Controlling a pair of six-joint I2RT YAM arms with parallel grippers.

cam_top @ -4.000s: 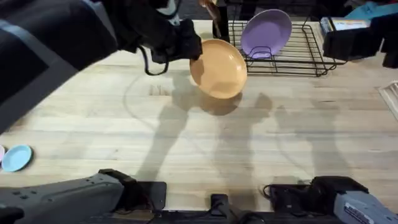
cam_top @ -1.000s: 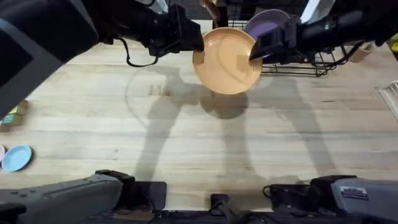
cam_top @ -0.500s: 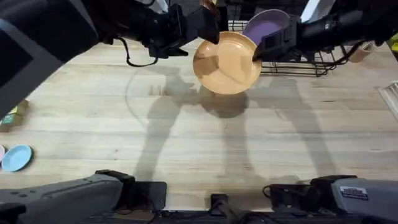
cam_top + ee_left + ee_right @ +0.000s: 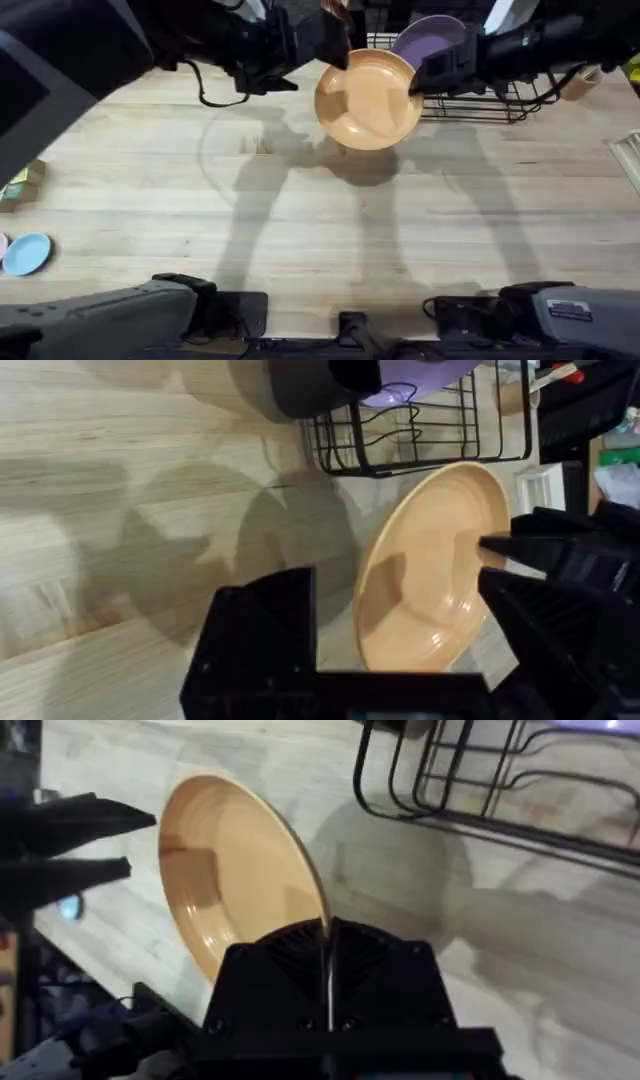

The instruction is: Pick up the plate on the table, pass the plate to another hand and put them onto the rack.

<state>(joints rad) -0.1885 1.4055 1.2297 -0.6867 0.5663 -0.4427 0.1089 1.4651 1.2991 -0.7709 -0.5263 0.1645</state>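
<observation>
Two pincers meet over the far middle of the table (image 4: 330,230) in the overhead view, with the plate (image 4: 368,99) hanging in the air between them. This orange-peach plate is tilted, its hollow side facing up toward the camera, and its shadow falls on the wood just below it, toward six o'clock.

At the plate's three o'clock edge, the right pincer (image 4: 418,82) is clamped on the rim; in the right wrist view the rim (image 4: 322,920) runs straight down into the narrow slot between the two black fingers (image 4: 270,970), so the plate (image 4: 230,890) is gripped edge-on. The right arm reaches in from the two o'clock side of the overhead view.

At the plate's ten o'clock edge sits the left pincer (image 4: 335,45), spread wide and holding nothing. In the left wrist view its two fingers (image 4: 265,630) stand well apart at either side, with the plate (image 4: 430,580) in front of the gap and not touched by either. The right wrist view shows the same pincer (image 4: 110,845) as two black points just off the plate's far edge, parted, with a sliver of wood between them and the rim.

Behind the plate, toward one o'clock, the black wire rack (image 4: 490,95) stands on the table with a lavender plate (image 4: 425,40) propped upright in its slots. A small light-blue dish (image 4: 27,253) lies far off at eight o'clock near the table's edge.
</observation>
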